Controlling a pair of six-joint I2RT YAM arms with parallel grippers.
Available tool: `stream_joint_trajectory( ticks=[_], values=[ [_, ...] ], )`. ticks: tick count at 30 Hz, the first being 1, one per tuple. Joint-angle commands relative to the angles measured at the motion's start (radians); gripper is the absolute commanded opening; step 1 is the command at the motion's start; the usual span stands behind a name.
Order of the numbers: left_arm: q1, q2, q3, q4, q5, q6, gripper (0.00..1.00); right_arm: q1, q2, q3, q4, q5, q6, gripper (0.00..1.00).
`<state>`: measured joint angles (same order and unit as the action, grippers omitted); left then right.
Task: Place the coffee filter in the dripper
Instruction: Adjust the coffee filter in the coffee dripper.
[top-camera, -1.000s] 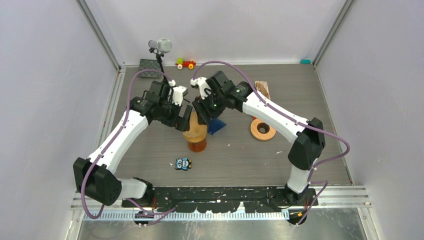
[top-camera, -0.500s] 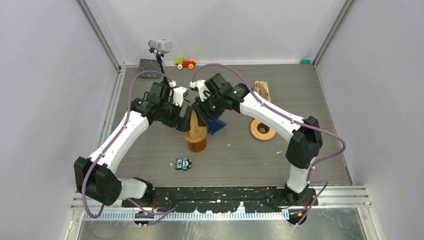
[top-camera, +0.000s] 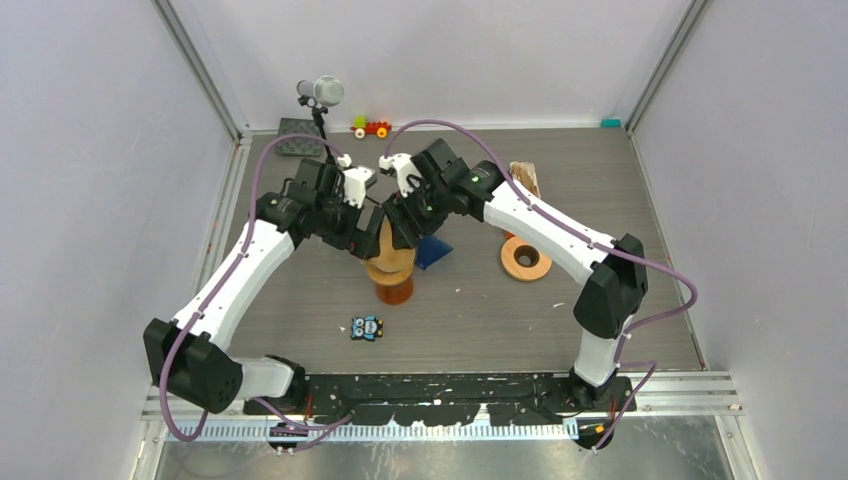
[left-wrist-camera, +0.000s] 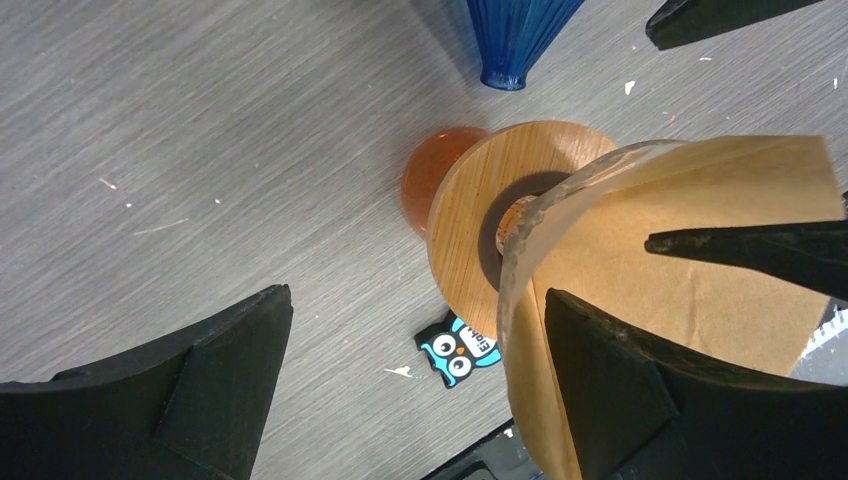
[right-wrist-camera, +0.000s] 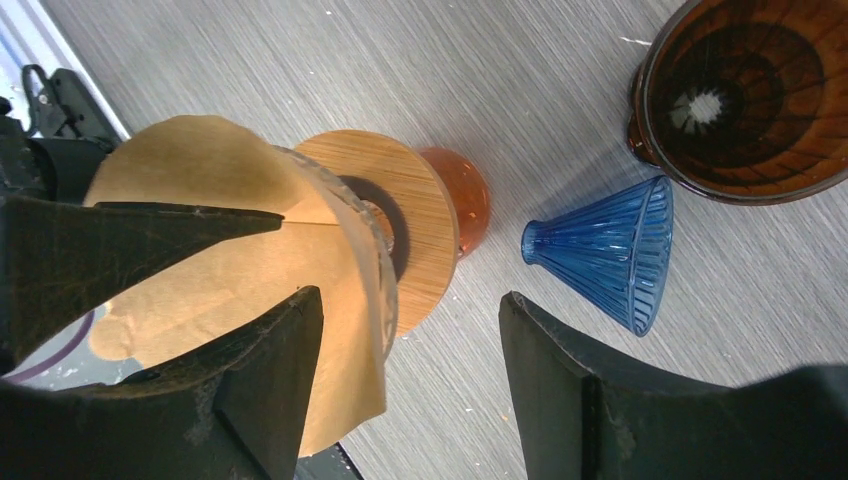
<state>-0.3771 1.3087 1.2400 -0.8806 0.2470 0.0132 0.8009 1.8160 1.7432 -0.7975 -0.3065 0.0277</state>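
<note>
- Grey counter (top-camera: 480, 310), frame centre: paper filter (right-wrist-camera: 230, 270) stands in glass dripper (left-wrist-camera: 505, 290).
- Left jaws, right jaws: both released, straddling the rim.
- Risk: a departing tip may drag the filter out.

coffee filter (right-wrist-camera: 220, 270): brown paper, matt, soft crease down the middle. dripper (left-wrist-camera: 520, 250): clear and glossy, glass or plastic, can't tell which. its collar (left-wrist-camera: 465, 225): pale wood, smooth, fine grain. orange base (left-wrist-camera: 425, 180): translucent, shiny. blue cone (right-wrist-camera: 610, 255): translucent, ribbed, glossy. brown dripper (right-wrist-camera: 740, 100): amber-tinted, ribbed inside, glossy. table (left-wrist-camera: 200, 120): grey wood-grain laminate, matt, a few scuffs. left gripper (left-wrist-camera: 416, 295) fingers (left-wrist-camera: 200, 390): matt black plastic, slightly grainy.
</note>
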Motion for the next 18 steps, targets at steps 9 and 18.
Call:
stream_joint_trajectory(
  ticks=[9, 18],
  values=[
    [0.004, -0.063, 0.090, -0.015, 0.043, 0.040, 1.00, -0.015, -0.117, 0.058, -0.018, -0.061, -0.023, 0.70],
    [0.005, -0.130, 0.104, 0.021, 0.033, 0.025, 1.00, -0.128, -0.213, 0.026, 0.030, -0.050, -0.018, 0.69]
  ],
)
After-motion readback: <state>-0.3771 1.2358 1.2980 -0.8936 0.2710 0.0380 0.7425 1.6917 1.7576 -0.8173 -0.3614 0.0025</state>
